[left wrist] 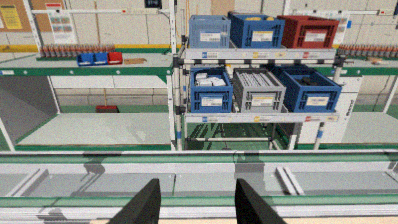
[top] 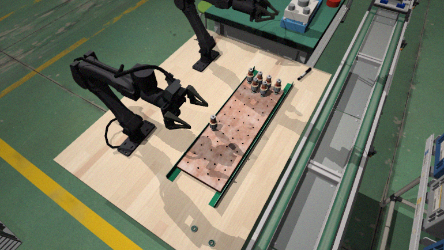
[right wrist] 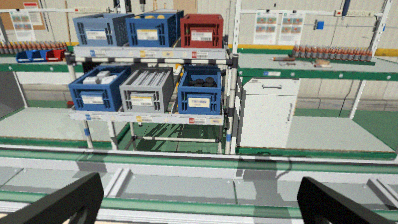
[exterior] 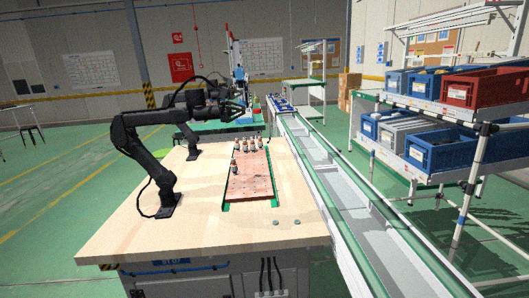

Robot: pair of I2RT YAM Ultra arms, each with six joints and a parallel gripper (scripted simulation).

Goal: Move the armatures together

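Before the left gripper descends, centre it over the lone armature [top: 213, 122] [exterior: 233, 166]
Grip squarely and lift straight; the left gripper [top: 275, 16] [exterior: 240, 95] [left wrist: 197, 188] is partly open, empty

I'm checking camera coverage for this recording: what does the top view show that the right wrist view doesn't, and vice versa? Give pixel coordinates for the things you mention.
Top only: the board [top: 237, 119], its lone armature [top: 213, 122] and a black marker [top: 304, 74].
Right wrist only: a red bin [right wrist: 201, 31] and a white cabinet [right wrist: 267, 115].
Both: the conveyor [top: 347, 99] [right wrist: 180, 187] and the right gripper [top: 199, 116] [right wrist: 200, 185], jaws open.
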